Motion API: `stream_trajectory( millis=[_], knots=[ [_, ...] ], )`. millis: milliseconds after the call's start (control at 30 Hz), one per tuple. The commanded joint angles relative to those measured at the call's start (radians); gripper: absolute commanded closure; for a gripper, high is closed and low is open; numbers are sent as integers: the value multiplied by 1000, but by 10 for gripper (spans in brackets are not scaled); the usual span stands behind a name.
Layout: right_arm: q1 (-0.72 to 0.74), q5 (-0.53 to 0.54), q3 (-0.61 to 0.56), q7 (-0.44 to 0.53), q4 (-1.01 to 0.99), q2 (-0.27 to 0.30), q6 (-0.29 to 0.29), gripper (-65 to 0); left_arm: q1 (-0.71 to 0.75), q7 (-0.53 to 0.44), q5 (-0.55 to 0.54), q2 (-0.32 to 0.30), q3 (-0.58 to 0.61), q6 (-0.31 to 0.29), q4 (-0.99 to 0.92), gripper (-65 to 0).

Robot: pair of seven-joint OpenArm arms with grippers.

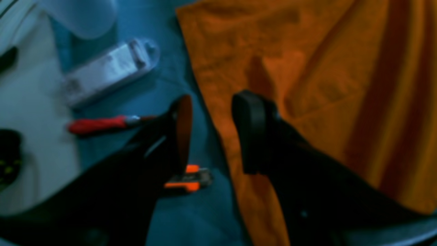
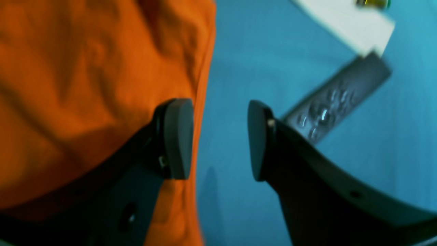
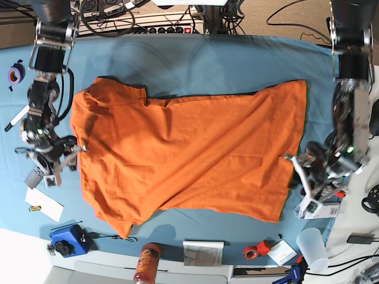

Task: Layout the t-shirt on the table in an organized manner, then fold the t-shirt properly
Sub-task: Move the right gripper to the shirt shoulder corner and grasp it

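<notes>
shirt (image 3: 189,154) spread crosswise on tabletop (image 3: 237,59), partly flat | left pincer (image 1: 211,133) released over its edge | right pincer (image 2: 220,138) released over opposite edge | tip: pinch one layer low, pull outward evenly

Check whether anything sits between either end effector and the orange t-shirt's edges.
Nothing visible does. The left end effector straddles the t-shirt edge, and the right end effector straddles the opposite edge.
</notes>
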Motion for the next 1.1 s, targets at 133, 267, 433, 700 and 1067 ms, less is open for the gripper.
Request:
stream_trajectory(
  millis=[133, 267, 433, 700, 1067],
  knots=[
    [-84, 254, 154, -103, 115, 18, 95, -260, -68, 132, -14, -17, 32, 44, 6, -243],
    [-158, 403, 313, -151, 150, 17, 172, -260, -25, 237, -68, -19, -6, 43, 92, -240],
    [-233, 607, 443, -263, 154, 17, 241, -260, 129, 253, -72, -19, -125, 43, 243, -241],
    [-371, 791, 465, -339, 154, -41, 288, -260, 464, 254, -74, -19, -477, 43, 469, -241],
    [-509, 797, 469, -343, 154, -174, 284, -260, 686, 245, -222, -19, -863, -17, 522, -241]
  ],
)
